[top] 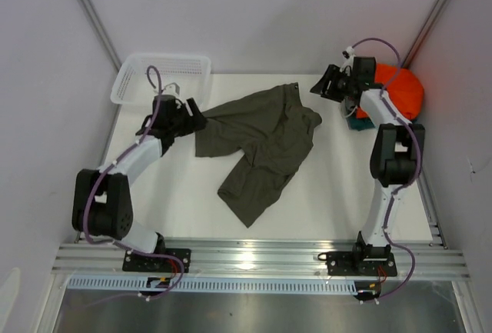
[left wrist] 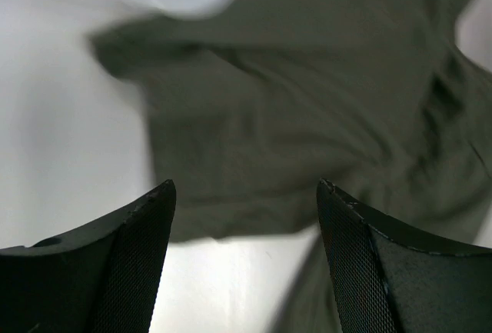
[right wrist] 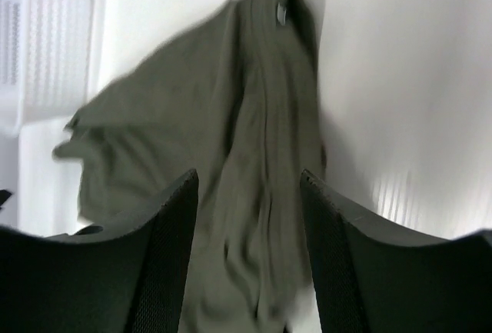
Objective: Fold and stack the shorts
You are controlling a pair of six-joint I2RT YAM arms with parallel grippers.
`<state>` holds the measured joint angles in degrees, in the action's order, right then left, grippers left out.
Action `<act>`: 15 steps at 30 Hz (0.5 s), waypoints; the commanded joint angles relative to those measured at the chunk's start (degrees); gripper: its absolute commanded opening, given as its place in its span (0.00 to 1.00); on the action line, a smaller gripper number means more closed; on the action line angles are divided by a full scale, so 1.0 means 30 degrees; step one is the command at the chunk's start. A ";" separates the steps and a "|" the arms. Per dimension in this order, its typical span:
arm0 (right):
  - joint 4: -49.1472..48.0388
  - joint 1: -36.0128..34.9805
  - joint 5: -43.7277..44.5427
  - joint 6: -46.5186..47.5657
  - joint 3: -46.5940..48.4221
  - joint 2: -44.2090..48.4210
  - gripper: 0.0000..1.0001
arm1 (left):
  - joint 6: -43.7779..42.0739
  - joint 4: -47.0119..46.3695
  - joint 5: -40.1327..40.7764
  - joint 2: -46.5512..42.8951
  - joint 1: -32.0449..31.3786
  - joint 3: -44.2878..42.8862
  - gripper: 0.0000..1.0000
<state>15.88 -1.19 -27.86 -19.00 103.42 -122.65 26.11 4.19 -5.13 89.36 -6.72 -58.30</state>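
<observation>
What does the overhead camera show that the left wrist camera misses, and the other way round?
Only the overhead view shows the right gripper, the whole white plastic mesh basket at the far left, and the bright orange shorts with a teal garment beside them at the far right. Only the left wrist view shows the left gripper close up: two black textured fingers apart, nothing between them. Both show the olive-green cloth shorts lying rumpled on the white table.

Olive shorts, rumpled, unfolded, mid-table
</observation>
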 commanded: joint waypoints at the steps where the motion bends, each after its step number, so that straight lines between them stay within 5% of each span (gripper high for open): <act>1: -0.2148 0.0949 -0.1872 -0.0634 -0.4139 0.3407 0.58 | 0.1048 -0.1305 -0.0956 -0.2740 -0.1975 0.2789 0.76; 3: -0.3150 0.1536 -0.2896 -0.1017 -0.7177 0.5014 0.62 | 0.1199 -0.1952 -0.0813 -0.4260 -0.3234 0.3930 0.76; 8: -0.7920 0.2037 -0.5438 -0.2329 -1.1614 0.6518 0.89 | 0.1376 -0.1542 0.0066 -0.6435 -0.6509 0.6040 0.77; 12: -1.3951 0.2651 -0.7441 -0.4795 -1.4311 0.5964 0.91 | 0.1522 -0.0751 0.1206 -0.6907 -0.8246 0.7040 0.77; 15: -1.5569 0.2624 -0.8000 -0.5178 -1.4229 0.4851 0.91 | 0.1435 -0.0955 0.1298 -0.6557 -0.8394 0.7890 0.77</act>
<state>-15.35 6.31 -46.37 -30.46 60.31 -106.32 29.56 1.69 -4.01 69.69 -31.70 -36.95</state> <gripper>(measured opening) 0.909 0.768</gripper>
